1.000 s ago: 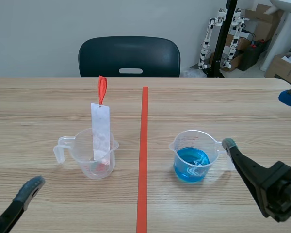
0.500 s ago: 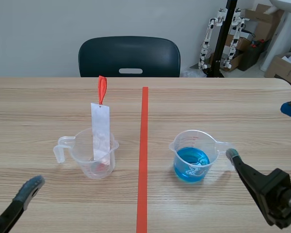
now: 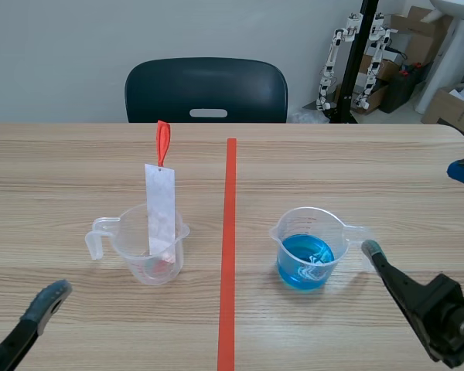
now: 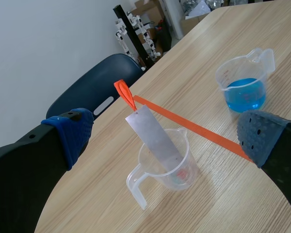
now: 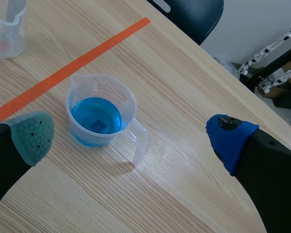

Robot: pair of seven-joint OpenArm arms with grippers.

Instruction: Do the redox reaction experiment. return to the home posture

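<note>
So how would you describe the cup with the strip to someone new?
Find the orange-red tape line down the middle of the table. To the robot's left of it stands a clear handled cup. Unlike the other cup, holding blue liquid, it holds a tall silvery strip with an orange tip.

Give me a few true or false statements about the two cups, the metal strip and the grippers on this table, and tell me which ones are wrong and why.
1. The clear plastic cup of blue liquid stands on the right arm's side of the orange-red tape line. True.
2. The grey metal strip with the orange-red tag stands in the blue liquid. False: it leans in the second clear plastic cup, on the other side of the tape line.
3. The right gripper is shut on the blue-liquid cup's handle. False: it is open and grips nothing.
4. The left gripper is open and holds nothing. True.
</note>
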